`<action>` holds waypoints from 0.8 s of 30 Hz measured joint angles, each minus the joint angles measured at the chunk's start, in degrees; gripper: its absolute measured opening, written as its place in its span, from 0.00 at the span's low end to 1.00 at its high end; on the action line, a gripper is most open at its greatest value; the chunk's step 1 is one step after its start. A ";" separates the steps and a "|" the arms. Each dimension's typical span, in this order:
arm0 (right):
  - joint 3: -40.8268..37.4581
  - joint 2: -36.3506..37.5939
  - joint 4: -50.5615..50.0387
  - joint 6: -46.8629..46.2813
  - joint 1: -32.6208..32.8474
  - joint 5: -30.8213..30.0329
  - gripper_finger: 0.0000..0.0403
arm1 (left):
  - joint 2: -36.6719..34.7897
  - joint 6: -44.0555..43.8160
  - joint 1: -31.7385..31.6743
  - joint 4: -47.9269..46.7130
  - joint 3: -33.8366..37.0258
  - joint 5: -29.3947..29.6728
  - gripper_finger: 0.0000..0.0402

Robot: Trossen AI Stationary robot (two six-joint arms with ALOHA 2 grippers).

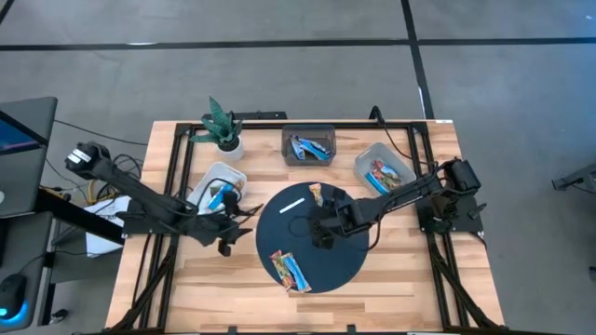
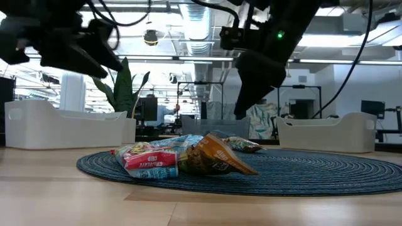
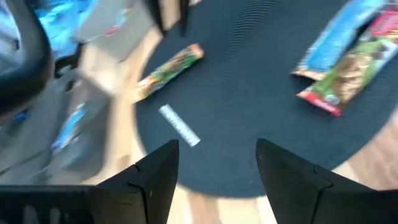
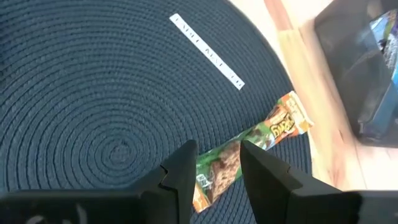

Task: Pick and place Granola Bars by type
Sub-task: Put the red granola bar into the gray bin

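A round dark-blue woven mat (image 1: 349, 265) lies mid-table. One green-and-orange granola bar (image 4: 273, 127) lies flat near the mat's far edge, beside a thin white stick (image 4: 205, 50). A small pile of blue and red-green bars (image 1: 289, 270) lies on the mat's near part, and also shows in the low view (image 2: 157, 160). My right gripper (image 4: 214, 171) hovers above the mat, open by a narrow gap, its fingertips over the green bar's near end. My left gripper (image 3: 214, 168) is half open above the mat's left edge (image 1: 228, 223), holding nothing.
Three bins stand round the mat's far side. A white bin (image 1: 207, 177) on the left holds blue bars, a dark bin (image 1: 307, 135) at the far middle holds blue bars, and a white bin (image 1: 368, 158) on the right holds red multicoloured bars. A potted plant (image 1: 222, 126) stands at the far left.
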State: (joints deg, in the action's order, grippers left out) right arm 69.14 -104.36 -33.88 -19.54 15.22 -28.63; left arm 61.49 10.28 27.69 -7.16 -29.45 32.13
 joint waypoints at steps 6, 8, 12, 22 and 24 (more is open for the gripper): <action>-0.02 0.00 -0.21 0.59 1.50 0.03 0.29 | 7.08 8.60 -4.66 10.64 0.00 -17.93 0.52; -0.02 0.00 -0.20 1.65 2.34 0.13 0.29 | 9.45 10.63 -5.83 13.95 0.00 -23.49 0.52; -0.02 0.00 -0.25 2.02 4.27 0.16 0.29 | 14.89 12.85 -7.85 20.32 0.00 -33.07 0.52; -0.02 0.00 -0.23 3.51 8.13 0.16 0.29 | 28.93 13.11 -12.70 32.46 -0.27 -46.25 0.52; -0.02 0.00 -0.21 3.51 8.40 0.14 0.29 | 30.85 13.10 -13.44 32.50 -1.24 -47.53 0.52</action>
State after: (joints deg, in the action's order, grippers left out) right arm 69.12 -104.36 -34.09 -16.03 23.63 -28.49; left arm 92.33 23.38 14.25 25.34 -30.69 -15.40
